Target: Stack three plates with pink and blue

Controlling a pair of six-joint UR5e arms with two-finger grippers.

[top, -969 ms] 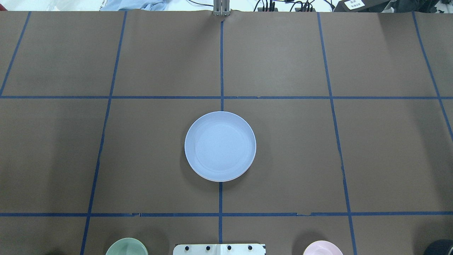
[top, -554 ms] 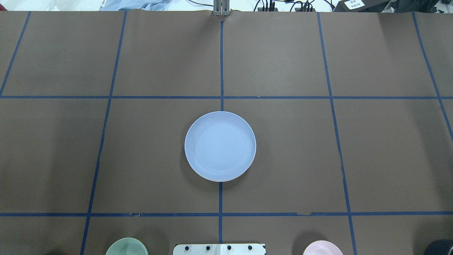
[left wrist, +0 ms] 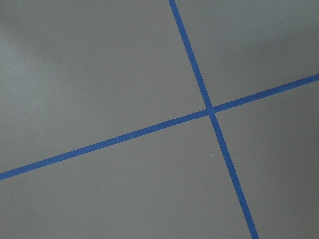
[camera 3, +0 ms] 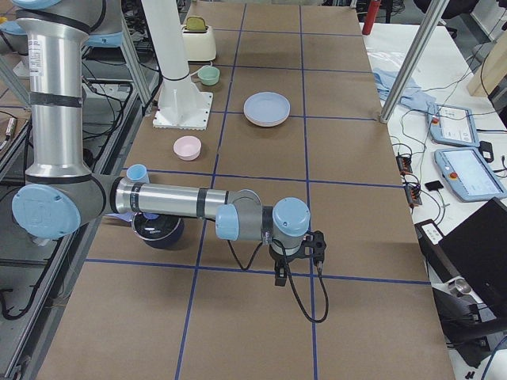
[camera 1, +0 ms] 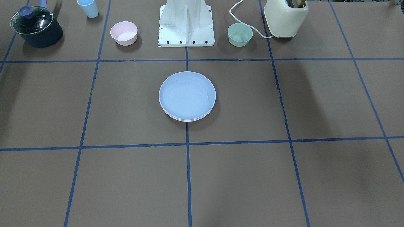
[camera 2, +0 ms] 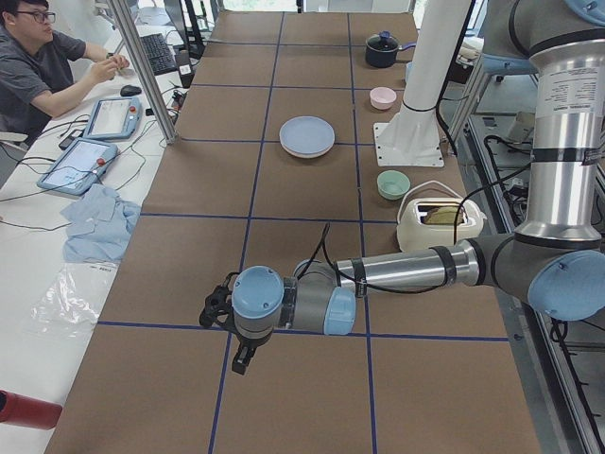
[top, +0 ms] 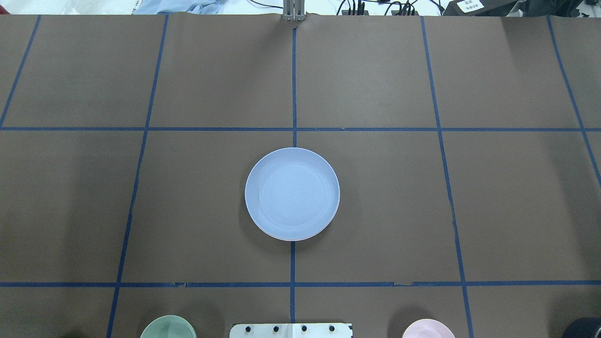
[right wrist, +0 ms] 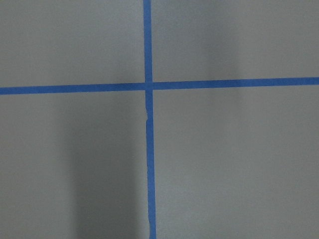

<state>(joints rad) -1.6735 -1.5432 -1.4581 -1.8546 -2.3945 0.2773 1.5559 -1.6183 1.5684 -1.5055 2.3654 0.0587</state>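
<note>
Blue is the top of the plate stack [top: 292, 193], which sits alone at the centre of the overhead frame, on the middle tape line. In the front-facing view pale pinkish rims peek out under its lower edge [camera 1: 187, 95], layered closely (I read two, though the edges are thin). By that, the stacking looks finished, with no loose plate lying anywhere on the table [camera 1: 284, 176].

Both arms hang high over bare paper, well apart from the stack. The left gripper [camera 2: 240, 357] shows at lower centre of the left side view and the right gripper [camera 3: 282, 273] at lower centre of the right side view. The right one is open; I cannot tell whether the left one is open or closed. Neither carries a plate.
</note>
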